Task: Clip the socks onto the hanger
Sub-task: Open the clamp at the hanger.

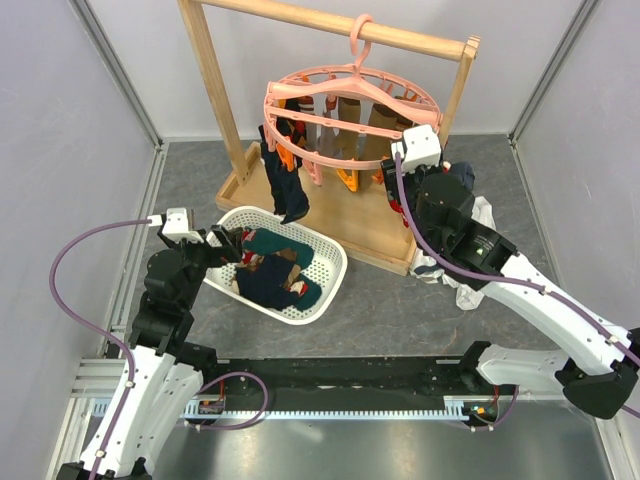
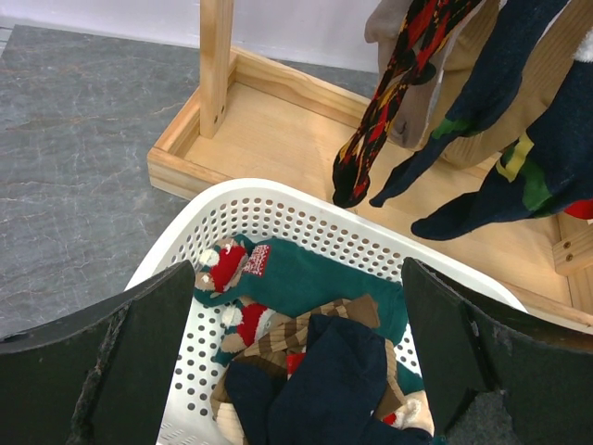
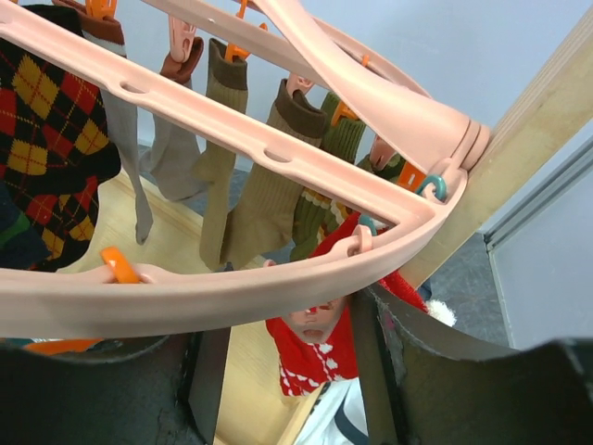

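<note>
The pink ring hanger (image 1: 300, 95) hangs from the wooden rack with several socks (image 1: 285, 185) clipped to it. More socks (image 1: 275, 270) lie in the white basket: a dark teal one (image 2: 315, 278), a brown-striped one (image 2: 287, 338) and a navy one (image 2: 334, 389). My left gripper (image 2: 298, 306) hovers open just above that pile, touching nothing. My right gripper (image 3: 287, 371) is under the hanger's rim (image 3: 232, 297), jaws partly closed. Between them hangs a pink clip (image 3: 315, 320) holding a red sock with white pattern (image 3: 320, 357); a gap shows beside the left finger (image 3: 208, 380).
The white mesh basket (image 1: 330, 270) sits in front of the rack's wooden base tray (image 2: 278, 130). A rack post (image 3: 537, 139) rises right beside the right gripper. White and grey garments (image 1: 470, 285) lie on the table under the right arm.
</note>
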Controlling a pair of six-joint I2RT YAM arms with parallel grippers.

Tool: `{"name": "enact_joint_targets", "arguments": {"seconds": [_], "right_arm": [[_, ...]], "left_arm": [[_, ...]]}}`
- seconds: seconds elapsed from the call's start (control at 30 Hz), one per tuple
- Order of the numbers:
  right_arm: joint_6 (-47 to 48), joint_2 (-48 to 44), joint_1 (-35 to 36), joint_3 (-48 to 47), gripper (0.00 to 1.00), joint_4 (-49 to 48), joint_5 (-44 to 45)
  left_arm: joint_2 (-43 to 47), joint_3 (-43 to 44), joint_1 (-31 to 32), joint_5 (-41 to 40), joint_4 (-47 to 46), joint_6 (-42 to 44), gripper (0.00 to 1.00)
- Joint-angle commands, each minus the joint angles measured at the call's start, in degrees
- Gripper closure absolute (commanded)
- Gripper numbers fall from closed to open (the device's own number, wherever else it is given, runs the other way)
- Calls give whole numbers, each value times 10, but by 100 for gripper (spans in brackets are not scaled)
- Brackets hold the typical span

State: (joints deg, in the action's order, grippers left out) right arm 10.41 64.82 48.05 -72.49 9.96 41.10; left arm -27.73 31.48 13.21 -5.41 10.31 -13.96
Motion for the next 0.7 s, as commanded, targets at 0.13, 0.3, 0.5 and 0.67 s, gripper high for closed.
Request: {"name": "enact_joint_targets", "arguments": {"seconds": [0.13, 0.3, 0.5, 0.67], "right_arm": [[-27, 21, 3, -72, 45, 50, 13], [-43, 27, 3, -89, 60, 76, 8], [-91, 37, 3, -115, 82, 114, -24], [-147, 39, 3, -128, 95, 132, -70]], "left_arm": [[0, 1, -2, 3, -11, 19, 0], [-5, 1, -2, 3, -11, 19, 0], [-14, 2, -2, 12, -10, 17, 0], [-22, 3, -2, 22, -10, 17, 0]]}}
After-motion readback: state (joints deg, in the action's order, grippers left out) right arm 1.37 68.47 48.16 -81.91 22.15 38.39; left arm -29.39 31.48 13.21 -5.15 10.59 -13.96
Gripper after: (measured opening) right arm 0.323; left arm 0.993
